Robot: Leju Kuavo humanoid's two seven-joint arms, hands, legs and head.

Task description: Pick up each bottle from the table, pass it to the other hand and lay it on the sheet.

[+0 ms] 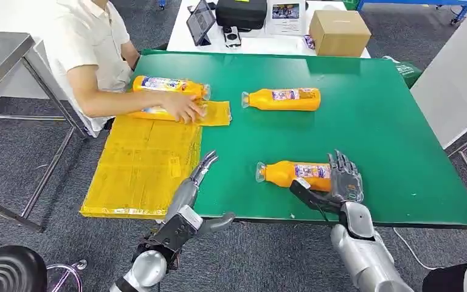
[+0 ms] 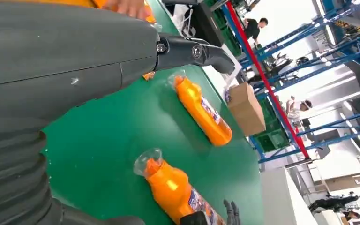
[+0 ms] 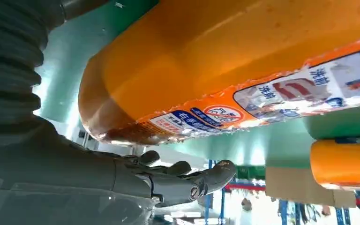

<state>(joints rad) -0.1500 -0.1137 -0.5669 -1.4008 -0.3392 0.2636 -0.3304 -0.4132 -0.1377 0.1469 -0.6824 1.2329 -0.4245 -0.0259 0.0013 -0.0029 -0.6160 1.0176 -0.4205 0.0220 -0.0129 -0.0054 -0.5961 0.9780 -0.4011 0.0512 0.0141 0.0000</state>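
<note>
4 orange bottles lie on their sides. The near bottle [image 1: 295,174] rests on the green table [image 1: 377,121], the right hand [image 1: 343,178] at its base with fingers spread around it, not lifting it. The far bottle [image 1: 281,99] lies mid-table. 2 others [image 1: 169,85] lie by the yellow sheet [image 1: 143,164], under a person's hand [image 1: 185,108]. The left hand [image 1: 198,182] hovers with fingers straight, empty.

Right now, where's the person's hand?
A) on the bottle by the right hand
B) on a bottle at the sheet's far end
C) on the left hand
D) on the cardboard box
B: the person's hand rests on a bottle lying at the far end of the sheet, away from both robot hands.
</note>
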